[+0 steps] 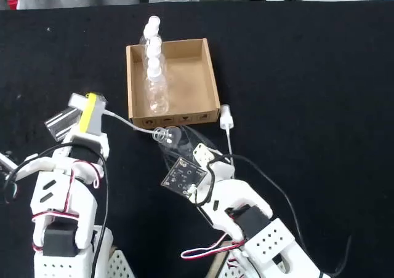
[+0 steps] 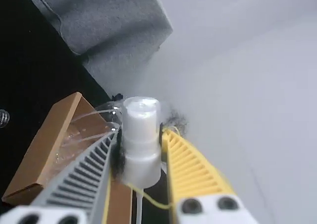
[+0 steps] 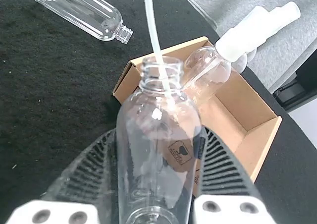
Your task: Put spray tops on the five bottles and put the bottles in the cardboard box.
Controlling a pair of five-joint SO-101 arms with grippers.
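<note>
The cardboard box (image 1: 209, 81) sits open on the black desk (image 1: 320, 75), ahead of both arms. Inside it, capped bottles (image 1: 155, 69) stand in a row along one side wall, spray heads pointing up; the count is not clear from the overlap. The left jaws, one grey and one yellow, are closed on the white body of a spray top (image 2: 141, 140), held off to one side of the box's near wall. The spray top's thin dip tube (image 1: 129, 123) runs across in front of that near wall and enters the open neck of a clear bottle (image 3: 158, 149). The right jaws are clamped around this bottle's body, one on each side, and hold it just outside the near wall with its neck tilted toward the left jaws. The tube is inside the neck, but the spray top's body is well apart from the mouth, so the top is not seated. A second spray top (image 1: 226, 118) lies loose on the desk just beside the box's near corner on the right arm's side, tube pointing away from the box. One more uncapped bottle (image 3: 84, 8) lies on its side on the desk, outside the box.
</note>
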